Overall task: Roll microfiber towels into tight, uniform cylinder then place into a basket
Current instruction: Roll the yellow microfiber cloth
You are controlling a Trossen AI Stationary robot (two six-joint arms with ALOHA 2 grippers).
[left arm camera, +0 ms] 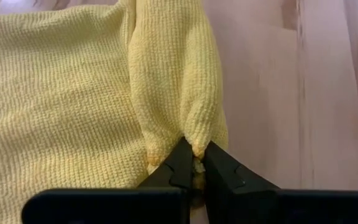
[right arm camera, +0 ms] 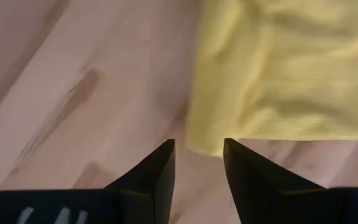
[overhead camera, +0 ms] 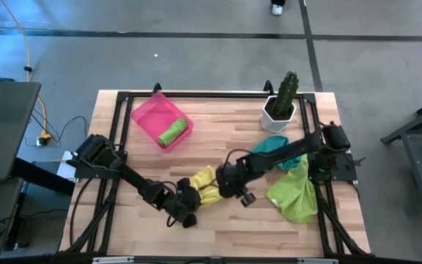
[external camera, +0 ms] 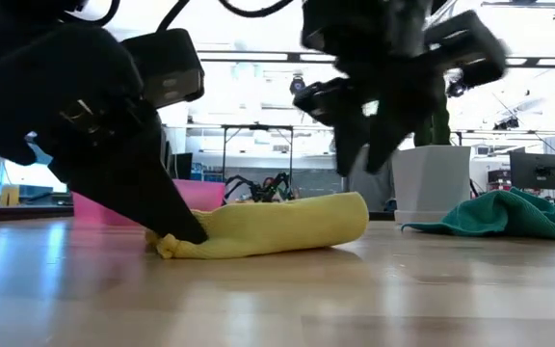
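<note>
The yellow towel [overhead camera: 205,185] lies partly rolled on the table; in the low view it is a low roll [external camera: 277,226]. My left gripper [overhead camera: 189,199] is shut on the roll's near end. My right gripper [right arm camera: 197,149] is open and empty and hovers above the towel's other end [external camera: 369,125]. The pink basket [overhead camera: 146,111] at the far left holds a rolled lime green towel [overhead camera: 173,132]. A teal towel [overhead camera: 273,144] and a larger lime green towel [overhead camera: 295,194] lie loose at the right. My left gripper pinches the end of the yellow towel's rolled fold [left arm camera: 194,148] between its two fingertips, several layers bunched together. The fingers slant down from the table's left side [external camera: 186,229]. The towel rests on the table, slack, its end puckered at the fingers.
A white pot with a green cactus [overhead camera: 279,108] stands at the far right, close behind the teal towel. A black frame [overhead camera: 196,95] runs around the tabletop's edge. Bare wood lies along the near edge [overhead camera: 226,231].
</note>
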